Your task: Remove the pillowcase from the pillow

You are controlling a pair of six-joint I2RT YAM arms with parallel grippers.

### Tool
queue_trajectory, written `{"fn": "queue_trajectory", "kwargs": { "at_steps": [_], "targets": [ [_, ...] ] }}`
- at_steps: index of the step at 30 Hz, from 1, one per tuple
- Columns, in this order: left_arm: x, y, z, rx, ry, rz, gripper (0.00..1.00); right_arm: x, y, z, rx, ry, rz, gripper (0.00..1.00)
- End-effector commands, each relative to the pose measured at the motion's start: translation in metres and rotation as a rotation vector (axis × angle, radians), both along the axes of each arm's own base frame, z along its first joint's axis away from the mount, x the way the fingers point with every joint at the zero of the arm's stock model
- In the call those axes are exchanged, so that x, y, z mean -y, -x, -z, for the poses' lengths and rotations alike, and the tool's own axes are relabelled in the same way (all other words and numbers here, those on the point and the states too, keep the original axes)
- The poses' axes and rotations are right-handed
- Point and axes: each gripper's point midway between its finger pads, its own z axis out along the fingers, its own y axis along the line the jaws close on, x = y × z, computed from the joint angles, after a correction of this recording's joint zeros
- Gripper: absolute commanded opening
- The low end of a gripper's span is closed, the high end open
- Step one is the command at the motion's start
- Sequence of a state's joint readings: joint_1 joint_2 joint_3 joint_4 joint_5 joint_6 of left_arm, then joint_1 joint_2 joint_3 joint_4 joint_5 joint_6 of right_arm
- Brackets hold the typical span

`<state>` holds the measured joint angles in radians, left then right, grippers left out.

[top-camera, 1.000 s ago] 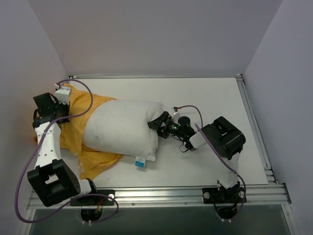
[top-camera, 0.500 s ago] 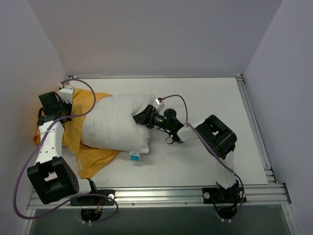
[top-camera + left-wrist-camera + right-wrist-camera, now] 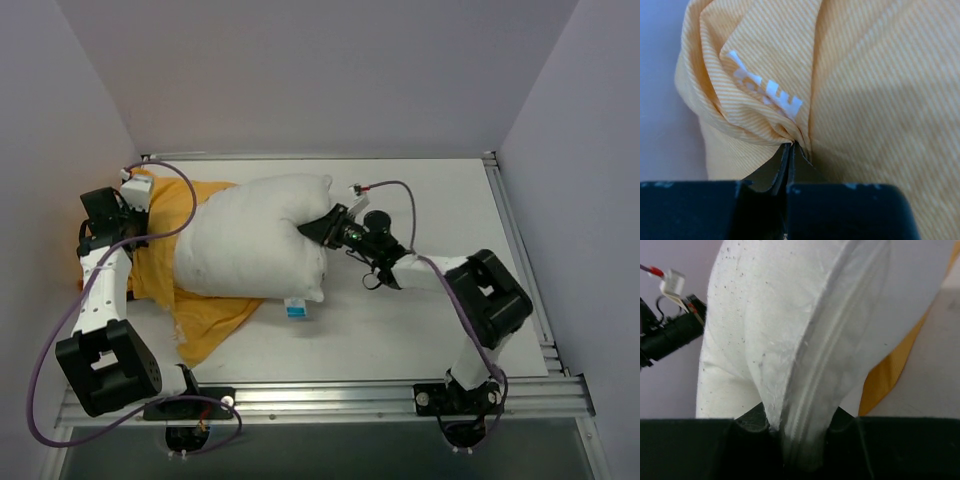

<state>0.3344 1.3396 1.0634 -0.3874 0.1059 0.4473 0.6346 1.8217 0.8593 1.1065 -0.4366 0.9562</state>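
Observation:
The white pillow (image 3: 250, 245) lies across the left half of the table, its left end still inside the orange-yellow pillowcase (image 3: 205, 315). My right gripper (image 3: 318, 228) is shut on the pillow's right end; in the right wrist view the white seam edge of the pillow (image 3: 805, 390) is pinched between the jaws. My left gripper (image 3: 122, 215) is at the far left, shut on a gathered fold of the pillowcase (image 3: 770, 100), whose white lettering shows just above the jaws. A blue-and-white tag (image 3: 295, 309) sticks out at the pillow's near corner.
The metal table rail (image 3: 330, 392) runs along the near edge, with both arm bases bolted to it. The left wall (image 3: 60, 150) stands close behind my left arm. A purple cable (image 3: 395, 200) loops over my right wrist.
My right gripper went from open to shut on the pillow's right end, pushing left into it and then drawing back right. The pillow and pillowcase shifted slightly right; the left gripper kept its hold.

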Motion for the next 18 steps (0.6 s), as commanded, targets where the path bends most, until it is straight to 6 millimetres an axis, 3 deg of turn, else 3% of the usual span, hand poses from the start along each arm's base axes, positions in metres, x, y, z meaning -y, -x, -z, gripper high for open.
{"fn": "queue_trajectory", "kwargs": {
  "at_steps": [1, 3, 4, 7, 8, 9, 11, 14, 17, 18],
  "targets": [
    [0.011, -0.004, -0.022, 0.041, 0.061, 0.024, 0.02, 0.091, -0.029, -0.124, 0.28, -0.148, 0.202, 0.0],
    [0.005, -0.004, -0.03, 0.056, 0.059, 0.006, 0.02, 0.124, -0.026, -0.133, 0.293, -0.163, 0.211, 0.0],
    [0.001, -0.003, -0.035, 0.065, 0.055, -0.006, 0.02, 0.158, -0.032, -0.138, 0.302, -0.152, 0.265, 0.0],
    [-0.008, -0.004, -0.044, 0.077, 0.034, -0.025, 0.02, 0.198, -0.021, -0.14, 0.306, -0.133, 0.291, 0.0],
    [-0.012, -0.003, -0.046, 0.079, 0.023, -0.034, 0.02, 0.23, -0.027, -0.141, 0.311, -0.125, 0.358, 0.0],
    [-0.015, -0.002, -0.046, 0.077, 0.02, -0.044, 0.02, 0.238, -0.021, -0.141, 0.307, -0.122, 0.35, 0.0],
    [-0.023, 0.0, -0.046, 0.07, 0.016, -0.06, 0.02, 0.285, -0.019, -0.148, 0.32, -0.096, 0.45, 0.0],
    [-0.026, 0.002, -0.041, 0.056, 0.015, -0.06, 0.02, 0.311, -0.009, -0.156, 0.329, -0.044, 0.466, 0.0],
    [-0.035, 0.004, -0.032, 0.024, -0.009, -0.09, 0.02, 0.322, -0.002, -0.166, 0.348, 0.008, 0.476, 0.0],
    [-0.044, 0.005, -0.031, 0.007, -0.039, -0.123, 0.02, 0.343, -0.003, -0.166, 0.342, 0.03, 0.531, 0.0]
  ]
}}
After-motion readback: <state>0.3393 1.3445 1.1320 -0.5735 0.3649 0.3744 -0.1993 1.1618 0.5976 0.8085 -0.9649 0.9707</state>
